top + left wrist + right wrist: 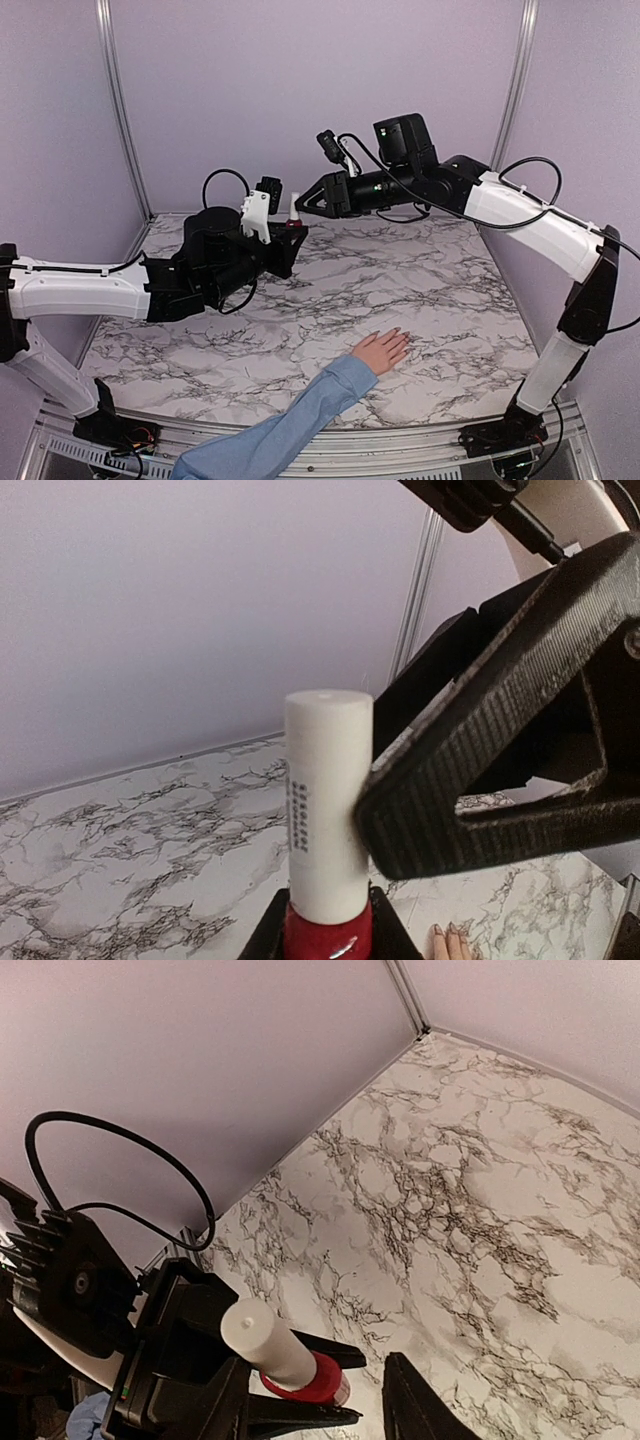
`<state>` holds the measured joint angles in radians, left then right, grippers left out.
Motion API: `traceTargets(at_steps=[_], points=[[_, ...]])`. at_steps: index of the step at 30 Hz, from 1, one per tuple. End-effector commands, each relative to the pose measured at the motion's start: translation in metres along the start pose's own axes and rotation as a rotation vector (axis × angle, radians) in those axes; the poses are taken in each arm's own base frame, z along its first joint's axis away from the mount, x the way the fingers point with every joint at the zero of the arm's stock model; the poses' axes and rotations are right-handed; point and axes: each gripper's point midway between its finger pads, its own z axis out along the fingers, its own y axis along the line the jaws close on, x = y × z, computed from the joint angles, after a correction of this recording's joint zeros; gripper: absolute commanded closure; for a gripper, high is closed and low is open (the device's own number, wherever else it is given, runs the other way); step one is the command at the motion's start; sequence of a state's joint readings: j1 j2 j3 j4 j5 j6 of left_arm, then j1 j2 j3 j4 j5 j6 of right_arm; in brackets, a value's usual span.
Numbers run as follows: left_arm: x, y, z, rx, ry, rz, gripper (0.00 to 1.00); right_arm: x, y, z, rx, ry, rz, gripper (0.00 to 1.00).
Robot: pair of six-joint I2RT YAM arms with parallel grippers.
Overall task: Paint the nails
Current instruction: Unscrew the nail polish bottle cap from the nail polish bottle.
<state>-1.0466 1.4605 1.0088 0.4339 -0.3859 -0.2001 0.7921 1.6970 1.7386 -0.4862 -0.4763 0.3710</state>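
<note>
A light-skinned hand (382, 350) in a light blue sleeve lies flat on the marble near the front. Its nails (446, 932) show only as tiny tips at the bottom of the left wrist view. My left gripper (290, 232) is shut on a small red polish bottle (328, 938), held upright above the table with its tall white cap (328, 800) sticking up. My right gripper (303, 203) stands open at the cap. One finger (500, 770) touches the cap's side and the other finger (410, 1405) stays well apart from it.
The marble tabletop (420, 270) stretches between lilac walls, with metal frame posts (118, 100) at the back corners. The sleeved forearm (290, 425) crosses the front edge between the two arm bases. A black cable (120, 1160) loops off the left wrist.
</note>
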Motion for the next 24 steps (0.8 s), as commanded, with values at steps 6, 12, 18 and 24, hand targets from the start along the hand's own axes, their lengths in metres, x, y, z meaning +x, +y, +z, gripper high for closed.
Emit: traceTargets(at_steps=[6, 12, 18, 24], points=[[-0.027, -0.014, 0.011, 0.013, -0.071, -0.021, 1.00, -0.027, 0.016, -0.004, -0.010, -0.079, -0.023, 0.62], [-0.024, -0.015, 0.014, 0.005, -0.058, -0.009, 1.00, -0.028, 0.015, 0.001, 0.003, -0.082, -0.025, 0.79], [-0.022, -0.018, 0.016, 0.016, -0.030, 0.005, 1.00, -0.028, 0.017, 0.003, -0.003, -0.079, -0.034, 0.89], [-0.023, -0.025, 0.005, 0.081, -0.023, 0.008, 1.00, -0.029, 0.026, 0.000, -0.043, -0.084, -0.061, 0.96]])
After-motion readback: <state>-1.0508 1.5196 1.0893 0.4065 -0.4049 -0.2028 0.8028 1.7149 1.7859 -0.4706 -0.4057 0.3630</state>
